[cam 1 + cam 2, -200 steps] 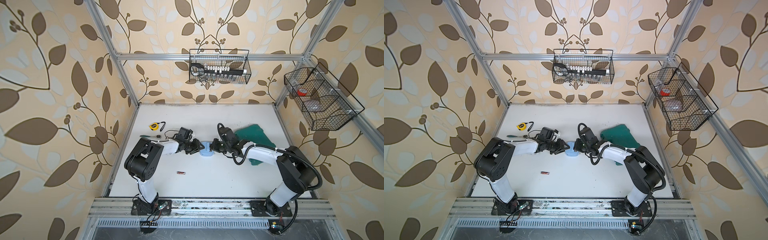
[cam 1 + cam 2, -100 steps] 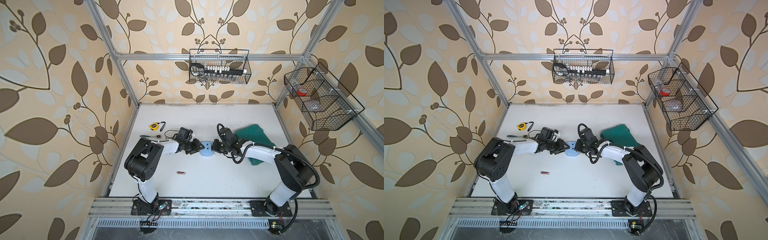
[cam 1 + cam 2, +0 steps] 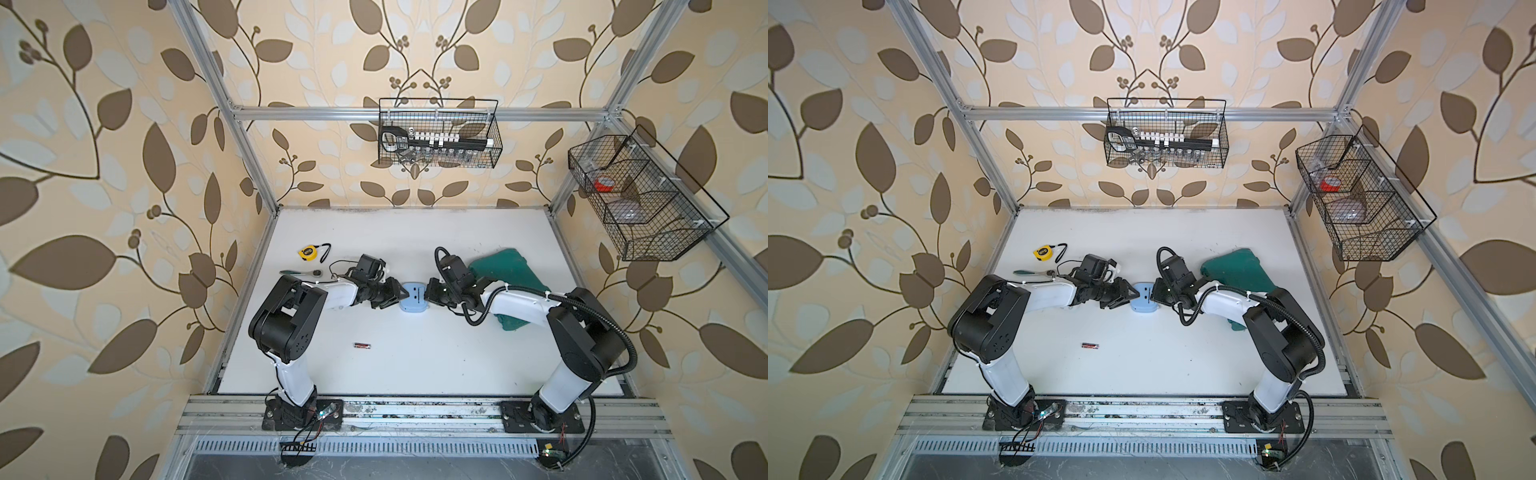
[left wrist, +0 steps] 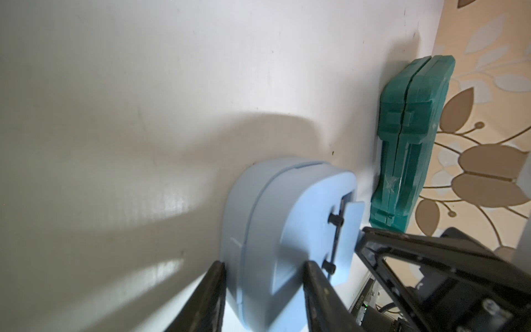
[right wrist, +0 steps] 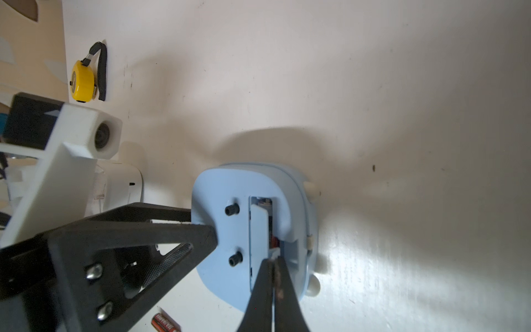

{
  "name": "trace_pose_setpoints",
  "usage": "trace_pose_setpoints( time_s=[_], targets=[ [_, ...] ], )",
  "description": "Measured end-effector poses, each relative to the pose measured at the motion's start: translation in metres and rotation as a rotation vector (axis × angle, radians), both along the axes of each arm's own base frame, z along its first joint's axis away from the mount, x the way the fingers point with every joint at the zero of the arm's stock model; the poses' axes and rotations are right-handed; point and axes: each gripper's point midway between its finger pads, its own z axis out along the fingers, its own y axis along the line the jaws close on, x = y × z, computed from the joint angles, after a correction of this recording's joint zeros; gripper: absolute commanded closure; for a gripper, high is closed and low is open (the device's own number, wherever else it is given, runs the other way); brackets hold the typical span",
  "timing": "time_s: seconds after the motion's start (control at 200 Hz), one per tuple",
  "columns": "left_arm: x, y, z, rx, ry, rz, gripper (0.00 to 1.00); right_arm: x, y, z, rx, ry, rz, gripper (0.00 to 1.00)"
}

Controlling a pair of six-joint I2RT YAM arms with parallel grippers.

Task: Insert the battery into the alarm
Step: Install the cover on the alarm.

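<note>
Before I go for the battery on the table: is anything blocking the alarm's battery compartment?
Yes. The cover stands ajar across most of the compartment in the alarm, with the shut right gripper at its edge. The battery lies apart on the table.

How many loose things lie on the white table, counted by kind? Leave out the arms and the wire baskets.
alarm: 1
battery: 1
tape measure: 1
ratchet: 1
case: 1
Total: 5
</note>
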Motion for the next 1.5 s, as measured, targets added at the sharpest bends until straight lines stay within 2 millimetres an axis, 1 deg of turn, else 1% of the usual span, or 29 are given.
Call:
trace_pose_setpoints(
  time_s=[0.63,1.025,1.5],
  targets=[
    [-0.0001,0.0,-0.0001,0.0,0.0,0.0,0.56,0.0037,0.0023,-0.0026,-0.001,0.002,0.006,0.98],
    [0.0,0.0,0.0,0.0,0.0,0.0,0.55,0.0062,0.0042,0.0001,0.024,-0.001,0.012,0.98],
    [0.0002,0.0003,-0.0001,0.001,0.0,0.001,0.56,0.0083,0.0051,-0.0026,0.048,-0.008,0.016,0.98]
  ],
)
